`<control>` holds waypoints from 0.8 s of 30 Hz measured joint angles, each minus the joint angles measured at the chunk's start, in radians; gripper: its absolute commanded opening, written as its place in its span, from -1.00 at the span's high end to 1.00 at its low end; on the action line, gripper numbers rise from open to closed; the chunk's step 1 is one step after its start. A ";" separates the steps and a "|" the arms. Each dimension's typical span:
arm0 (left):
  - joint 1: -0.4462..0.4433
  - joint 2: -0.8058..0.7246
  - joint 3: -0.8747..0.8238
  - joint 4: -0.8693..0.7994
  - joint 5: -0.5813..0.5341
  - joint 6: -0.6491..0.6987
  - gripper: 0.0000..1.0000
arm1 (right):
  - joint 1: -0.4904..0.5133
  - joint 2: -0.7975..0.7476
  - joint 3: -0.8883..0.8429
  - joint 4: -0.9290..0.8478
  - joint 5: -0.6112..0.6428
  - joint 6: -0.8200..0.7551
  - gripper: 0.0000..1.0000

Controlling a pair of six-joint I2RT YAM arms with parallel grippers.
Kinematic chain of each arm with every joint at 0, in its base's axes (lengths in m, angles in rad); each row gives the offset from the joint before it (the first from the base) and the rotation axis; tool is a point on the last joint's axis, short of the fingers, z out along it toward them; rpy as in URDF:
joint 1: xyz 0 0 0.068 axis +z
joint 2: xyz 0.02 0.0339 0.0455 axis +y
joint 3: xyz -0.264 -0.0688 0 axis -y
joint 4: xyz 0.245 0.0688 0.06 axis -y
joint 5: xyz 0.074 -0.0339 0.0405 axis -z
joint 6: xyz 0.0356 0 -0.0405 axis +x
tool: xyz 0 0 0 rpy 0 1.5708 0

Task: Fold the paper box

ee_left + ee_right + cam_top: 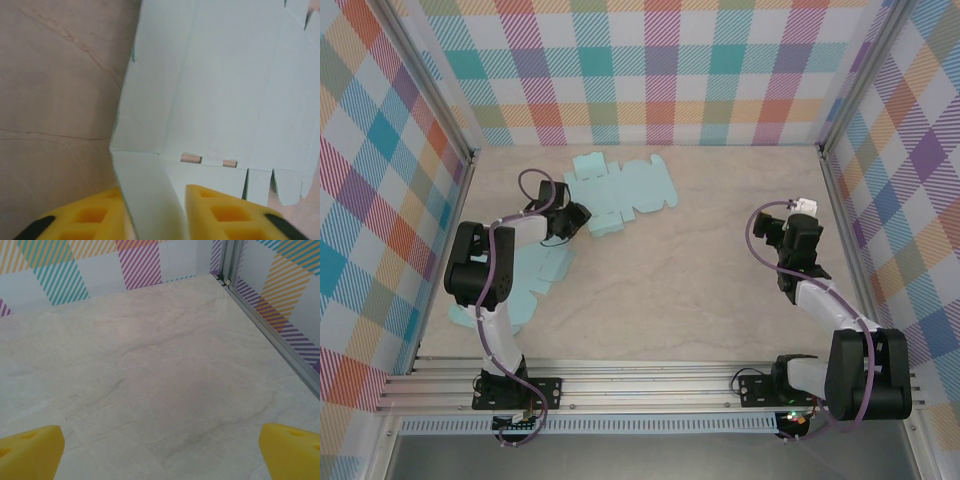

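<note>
The paper box (620, 190) is a flat, light-blue die-cut sheet lying at the back left of the table. In the left wrist view the paper box (220, 85) spreads out flat, with one edge flap (150, 190) folded up along its crease. My left gripper (582, 218) sits at the sheet's near left edge. Seen from the wrist, the left gripper (155, 210) has its yellow fingers (90, 215) closing on both sides of that raised flap. My right gripper (800, 215) hovers at the right side of the table, far from the box. The right gripper (160, 450) is open over bare table.
A second light-blue sheet (535, 280) lies flat under my left arm near the left wall. Checked walls (650, 70) with metal corner posts (227, 265) enclose the marble-look table (700, 290).
</note>
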 measured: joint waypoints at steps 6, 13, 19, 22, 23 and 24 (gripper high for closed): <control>-0.006 0.005 0.043 -0.042 -0.037 0.033 1.00 | 0.000 -0.009 -0.002 -0.002 -0.009 0.003 -0.99; -0.069 -0.036 0.161 -0.177 -0.146 0.273 1.00 | 0.000 -0.106 -0.002 -0.072 -0.102 0.015 -0.99; -0.258 -0.168 0.288 -0.298 -0.248 0.617 1.00 | 0.000 -0.293 0.005 -0.200 -0.220 0.042 -0.99; -0.378 -0.228 0.338 -0.328 -0.309 0.802 1.00 | 0.000 -0.377 0.020 -0.266 -0.273 0.056 -0.99; -0.411 -0.243 0.348 -0.334 -0.328 0.854 1.00 | 0.000 -0.399 0.027 -0.285 -0.289 0.061 -0.99; -0.449 -0.260 0.357 -0.341 -0.351 0.916 1.00 | 0.000 -0.418 0.036 -0.306 -0.306 0.064 -0.99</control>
